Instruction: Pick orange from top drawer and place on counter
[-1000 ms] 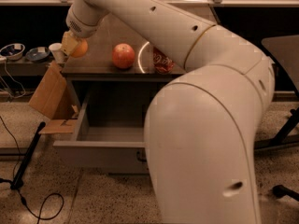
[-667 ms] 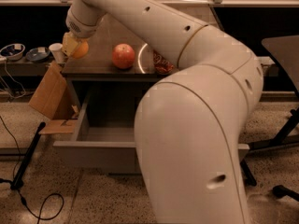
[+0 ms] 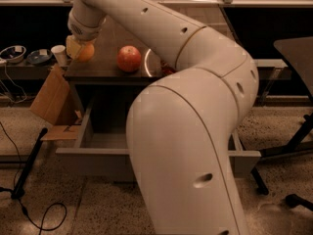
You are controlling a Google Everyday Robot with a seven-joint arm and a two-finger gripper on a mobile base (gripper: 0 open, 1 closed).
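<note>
1. The small round yellow-orange fruit (image 3: 87,53) showed no long axis or heading.
2. In the frame's upper left, the pale gripper (image 3: 78,48) was open beside it at its upper left, over the dark wood-grain surface's (image 3: 105,70) left edge.
3. The grey metal drawer (image 3: 93,156) stood open below.

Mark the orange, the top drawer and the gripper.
orange (image 3: 87,53), camera view, its exposed right side.
top drawer (image 3: 90,161), camera view, its front panel, pulled open.
gripper (image 3: 77,49), camera view, its tip, beside the orange at the counter's (image 3: 105,68) left end.
</note>
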